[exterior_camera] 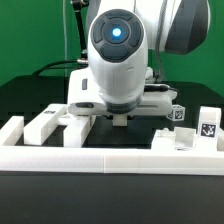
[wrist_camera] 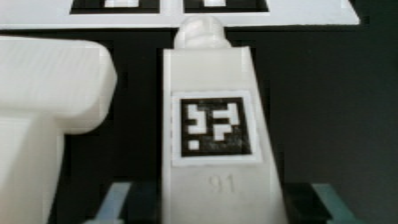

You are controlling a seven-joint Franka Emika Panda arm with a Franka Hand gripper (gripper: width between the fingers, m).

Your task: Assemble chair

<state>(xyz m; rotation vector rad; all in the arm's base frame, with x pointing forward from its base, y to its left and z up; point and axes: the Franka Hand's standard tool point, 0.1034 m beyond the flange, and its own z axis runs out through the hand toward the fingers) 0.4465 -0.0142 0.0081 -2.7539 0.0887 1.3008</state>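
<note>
In the wrist view a long white chair bar (wrist_camera: 214, 100) with a square black-and-white tag lies on the black table, running lengthwise between my fingers. My gripper (wrist_camera: 219, 205) is closing on the bar's near end. One fingertip (wrist_camera: 121, 200) and the other are just off the bar's sides. A larger blocky white chair piece (wrist_camera: 54, 90) lies close beside the bar. In the exterior view my gripper (exterior_camera: 120, 117) hangs low over the table, and the arm hides most of the bar.
The marker board (wrist_camera: 169, 8) lies just beyond the bar's far end. In the exterior view, white chair pieces sit at the left (exterior_camera: 45, 125) and right (exterior_camera: 175, 140), and tagged pieces (exterior_camera: 208, 125) at the far right. The long white border rail (exterior_camera: 110, 157) runs along the front.
</note>
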